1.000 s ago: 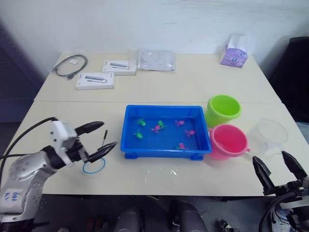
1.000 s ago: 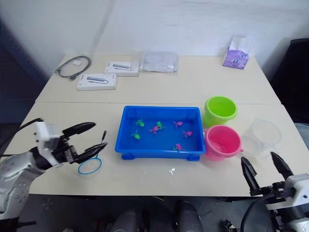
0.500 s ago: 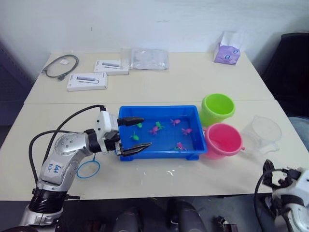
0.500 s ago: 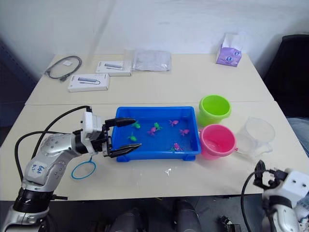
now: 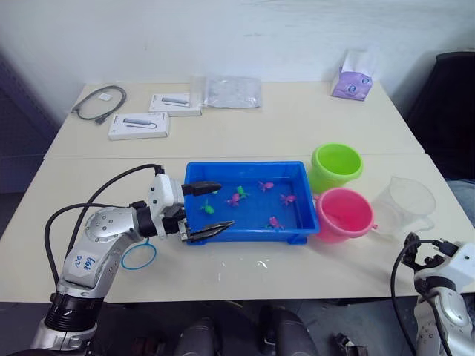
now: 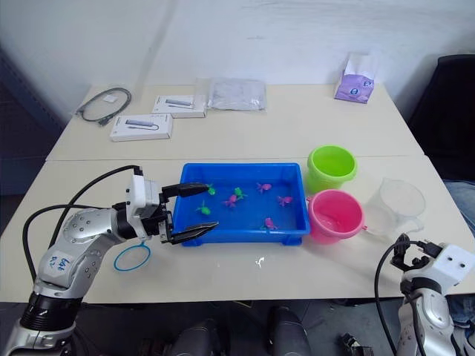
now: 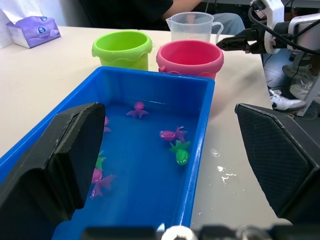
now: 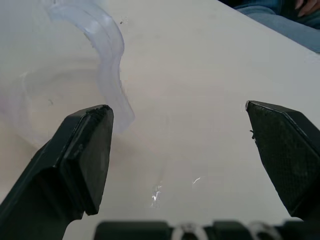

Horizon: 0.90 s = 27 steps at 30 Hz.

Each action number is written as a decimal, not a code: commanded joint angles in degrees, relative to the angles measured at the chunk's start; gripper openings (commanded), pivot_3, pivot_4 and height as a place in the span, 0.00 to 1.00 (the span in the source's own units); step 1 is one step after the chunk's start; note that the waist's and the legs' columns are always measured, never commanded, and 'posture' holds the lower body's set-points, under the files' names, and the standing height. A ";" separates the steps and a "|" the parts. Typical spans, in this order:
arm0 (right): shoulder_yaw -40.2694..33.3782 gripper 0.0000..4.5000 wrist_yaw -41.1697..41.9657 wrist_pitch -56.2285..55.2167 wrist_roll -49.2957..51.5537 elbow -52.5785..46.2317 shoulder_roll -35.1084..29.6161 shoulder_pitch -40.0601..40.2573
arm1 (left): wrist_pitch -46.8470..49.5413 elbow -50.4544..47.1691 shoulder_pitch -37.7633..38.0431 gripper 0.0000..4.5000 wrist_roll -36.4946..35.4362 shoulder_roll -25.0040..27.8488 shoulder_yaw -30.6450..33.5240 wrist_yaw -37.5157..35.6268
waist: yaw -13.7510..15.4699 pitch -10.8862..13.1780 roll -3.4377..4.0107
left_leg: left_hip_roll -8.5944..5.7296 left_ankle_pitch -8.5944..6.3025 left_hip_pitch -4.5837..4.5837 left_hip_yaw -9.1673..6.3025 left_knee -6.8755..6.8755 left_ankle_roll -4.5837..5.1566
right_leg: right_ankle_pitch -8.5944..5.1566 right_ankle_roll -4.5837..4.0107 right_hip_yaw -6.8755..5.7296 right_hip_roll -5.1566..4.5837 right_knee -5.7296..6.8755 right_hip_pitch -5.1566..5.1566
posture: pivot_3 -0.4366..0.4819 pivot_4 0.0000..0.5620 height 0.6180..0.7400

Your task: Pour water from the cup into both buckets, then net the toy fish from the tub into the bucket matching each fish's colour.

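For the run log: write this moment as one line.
left gripper: open, at tub left end | net: on table | right gripper: open, beside cup | fish: in tub

Tub (image 5: 248, 229) at tabletop (image 5: 297, 122) centre, toy fish (image 5: 238, 197) inside; buckets (image 5: 336, 165) just right of tub, one behind other; cup (image 5: 404, 208) right of nearer bucket; net (image 5: 138, 256) left of tub near front edge; boxes (image 5: 139, 125), cable (image 5: 98, 103), tissue pack (image 5: 352, 82) along back.

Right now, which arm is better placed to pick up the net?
Left, probably. The net lies on the table beside the left arm, close to the left gripper, whose fingers stand open at the tub. The right gripper, also open, is by the cup at the far end.
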 commanded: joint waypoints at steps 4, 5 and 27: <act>-1.43 1.00 -0.23 -2.95 0.00 3.43 -1.25 -3.04 | -0.36 -3.06 0.66 0.99 -0.03 -0.17 0.79 1.01 | -0.04 0.00 0.00 | -0.01 0.02 0.01 0.01 0.00 -0.01 | 0.00 0.00 0.03 -0.01 0.01 -0.01 | 0.48 0.27 1.00; -1.62 1.00 -0.55 -3.36 0.01 3.90 -1.18 -3.59 | -0.42 -3.07 0.77 0.99 -0.07 -0.12 0.84 1.01 | -0.04 0.00 0.01 | -0.01 0.02 0.01 0.01 0.01 -0.01 | 0.00 0.00 0.03 -0.02 0.03 -0.01 | 0.48 0.27 1.00; -5.22 0.88 -3.13 -4.56 4.16 15.83 -4.61 -15.83 | -0.84 -1.91 -0.41 1.00 0.09 -0.15 1.16 0.33 | -0.20 0.02 0.04 | 0.00 0.06 -0.01 0.01 0.00 0.00 | 0.00 0.00 0.03 -0.02 0.08 -0.03 | 0.48 0.27 1.00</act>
